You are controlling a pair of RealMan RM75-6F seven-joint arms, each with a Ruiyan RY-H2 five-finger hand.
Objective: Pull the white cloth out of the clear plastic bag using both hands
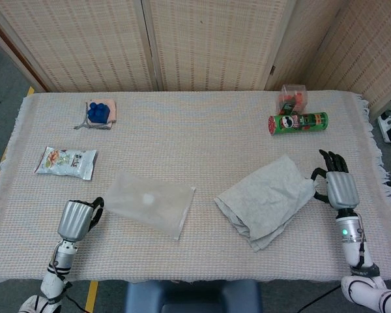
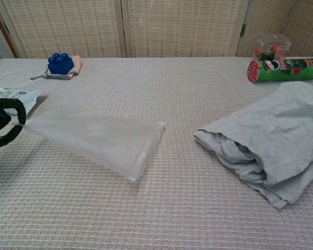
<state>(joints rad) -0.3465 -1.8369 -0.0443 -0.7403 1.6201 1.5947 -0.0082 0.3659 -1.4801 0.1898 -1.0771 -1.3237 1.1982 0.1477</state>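
A woven cream tablecloth (image 1: 202, 124) covers the whole table, its fringe hanging off the right edge, and folding wicker screens (image 1: 150, 42) close off the far side of the room. The white cloth (image 1: 266, 200) lies rumpled on the near right, fully out of the clear plastic bag (image 1: 146, 203), which lies flat and empty on the near left, well apart from it. The left hand (image 1: 76, 219) pinches the bag's left end between its dark fingers (image 2: 5, 122). The right hand (image 1: 337, 187) sits at the cloth's right edge with its fingers curled against the fabric; whether they have hold of it cannot be told. Far left, blue toy blocks (image 1: 98, 111) rest on a pink cloth (image 1: 109, 114), with a snack packet (image 1: 66, 162) nearer. Far right, a green crisp can (image 1: 298, 122) lies on its side beside a small clear box (image 1: 292, 98).
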